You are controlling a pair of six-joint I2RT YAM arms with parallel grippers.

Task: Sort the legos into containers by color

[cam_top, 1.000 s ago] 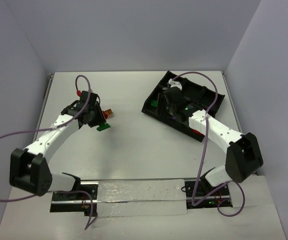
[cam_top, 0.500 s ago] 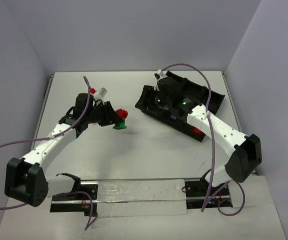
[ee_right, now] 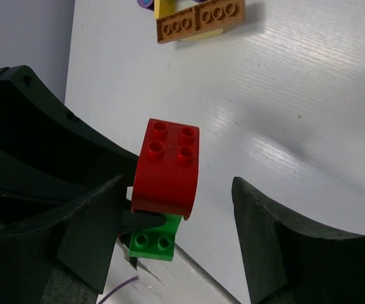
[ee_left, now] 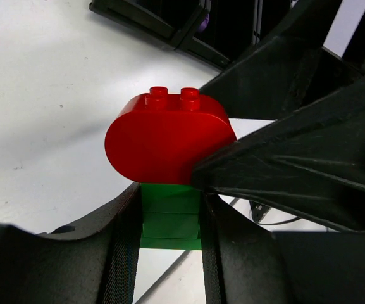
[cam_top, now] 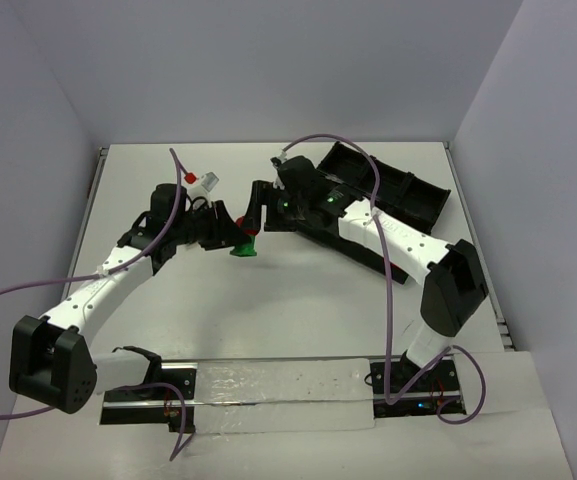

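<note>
Clamping green brick, left tool hides its sides; red brick atop.

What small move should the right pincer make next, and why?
Probably close the right pincer on the red brick. Its open jaws flank that brick without touching it, while the left pincer grips the green brick stuck beneath, so the two colours could then be pulled apart.
</note>
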